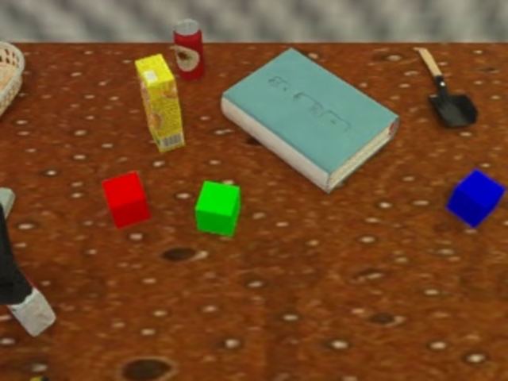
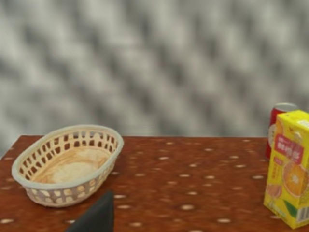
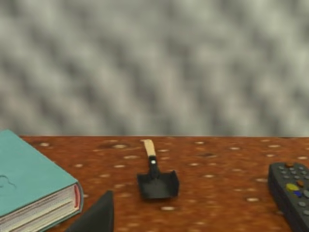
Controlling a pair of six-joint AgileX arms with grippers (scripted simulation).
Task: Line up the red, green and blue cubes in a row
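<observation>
You've got the red cube (image 1: 125, 199) and green cube (image 1: 217, 208) sitting near each other left of centre on the desk (image 1: 317, 286), a gap between them, roughly level, so that pair is basically the start of your row already. The blue cube (image 1: 475, 198) is the odd one out, way over by the right edge, well apart from the other two. My guess is that's the one you need to bring in, next to green.

Orientation: cubes, so no real long axis. All three sit flat. Red and green are turned only a bit off the desk's edges; blue looks more diagonal, so you'd prob want to square it up when placing.

Left arm (image 1: 16, 278) is parked at the left edge, near the front, a white and red object right by it. You only see a dark fingertip (image 2: 94, 215) in the left wrist view, so can't tell how far open the left hand is, and it doesn't seem to hold anything, tho hard to say. Right arm isn't in the top view at all; same story, one dark tip (image 3: 94, 215) in its wrist view, can't tell.

Clutter behind: teal book (image 1: 309, 115), yellow juice carton (image 1: 160, 103), red can (image 1: 189, 49), wicker basket (image 2: 67, 164), small shovel (image 1: 446, 91), remote (image 3: 292, 191). None sits in the row line.
</observation>
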